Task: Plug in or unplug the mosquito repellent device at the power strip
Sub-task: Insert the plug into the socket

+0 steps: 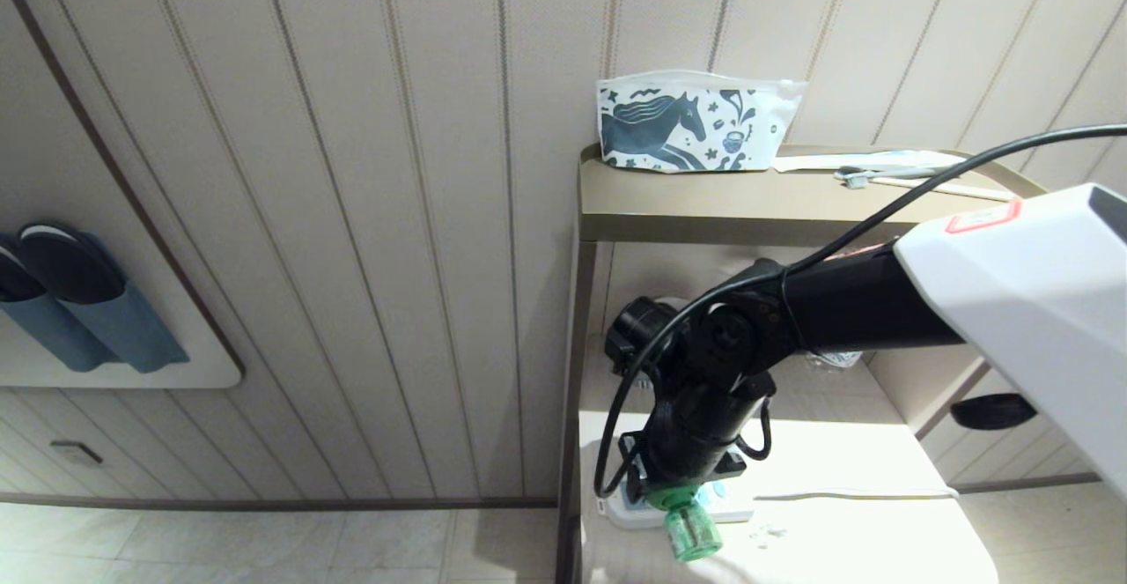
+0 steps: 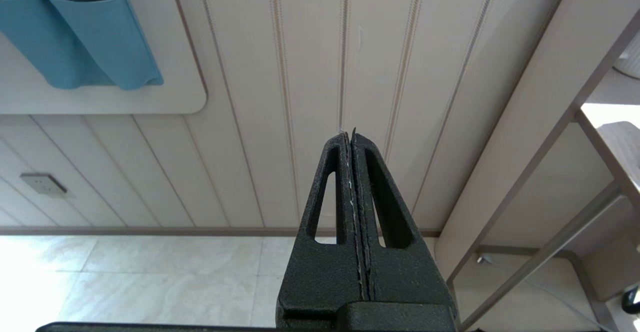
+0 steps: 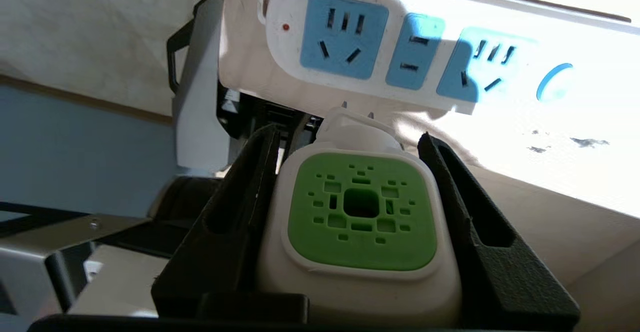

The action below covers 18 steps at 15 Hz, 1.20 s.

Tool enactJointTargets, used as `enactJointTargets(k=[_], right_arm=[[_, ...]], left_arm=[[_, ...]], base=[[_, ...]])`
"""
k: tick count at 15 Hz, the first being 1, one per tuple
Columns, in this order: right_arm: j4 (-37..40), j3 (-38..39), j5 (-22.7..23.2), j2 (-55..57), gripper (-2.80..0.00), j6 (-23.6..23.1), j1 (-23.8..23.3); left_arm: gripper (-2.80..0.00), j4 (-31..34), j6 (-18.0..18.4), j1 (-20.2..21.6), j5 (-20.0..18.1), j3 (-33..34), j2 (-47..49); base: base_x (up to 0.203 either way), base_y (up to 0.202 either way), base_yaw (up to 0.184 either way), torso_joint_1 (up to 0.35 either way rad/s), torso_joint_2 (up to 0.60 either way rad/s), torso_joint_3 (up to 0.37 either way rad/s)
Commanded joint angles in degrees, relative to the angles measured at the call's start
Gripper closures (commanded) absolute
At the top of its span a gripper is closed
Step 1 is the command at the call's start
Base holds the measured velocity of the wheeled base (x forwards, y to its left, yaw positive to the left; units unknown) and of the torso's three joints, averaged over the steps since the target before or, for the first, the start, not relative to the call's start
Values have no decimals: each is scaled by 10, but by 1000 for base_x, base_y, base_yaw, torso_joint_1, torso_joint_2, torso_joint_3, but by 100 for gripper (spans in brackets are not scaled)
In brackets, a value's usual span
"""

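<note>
My right gripper [image 3: 347,132] is shut on the mosquito repellent device [image 3: 360,222], one black finger pressed on each side of its white body with the green vented face. Its two metal prongs [image 3: 345,105] show bare, just short of the near edge of the power strip [image 3: 400,46]; none of the strip's blue sockets holds a plug. In the head view the right gripper [image 1: 680,489] points down over the power strip [image 1: 732,505] on the lower shelf, and the device's green bottle [image 1: 691,531] sticks out toward the front. My left gripper [image 2: 350,134] is shut and empty, parked facing the wall.
The strip's white cord [image 1: 854,493] runs right across the lower shelf [image 1: 863,549]. The upper shelf [image 1: 748,205] carries a horse-print pouch [image 1: 696,126] and a toothbrush [image 1: 889,181]. Blue wall pockets with slippers [image 1: 88,302] hang left. A wall socket [image 1: 75,452] sits low.
</note>
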Motion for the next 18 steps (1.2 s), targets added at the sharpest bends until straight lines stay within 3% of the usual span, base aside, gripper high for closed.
enactJointTargets(k=[1, 6, 13, 18], right_arm=[[2, -8, 0, 4, 0, 12, 1], [-4, -24, -4, 23, 0, -2, -1], [-14, -19, -17, 26, 0, -93, -16], [-30, -20, -15, 29, 0, -98, -10]], left_arm=[[0, 0, 0, 0, 0, 0, 1], [0, 0, 0, 0, 0, 0, 1], [0, 0, -1, 0, 0, 0, 1], [0, 0, 0, 0, 0, 0, 1]], base=[[0, 0, 0, 0, 0, 0], [0, 0, 0, 0, 0, 0], [0, 0, 0, 0, 0, 0], [0, 0, 0, 0, 0, 0]])
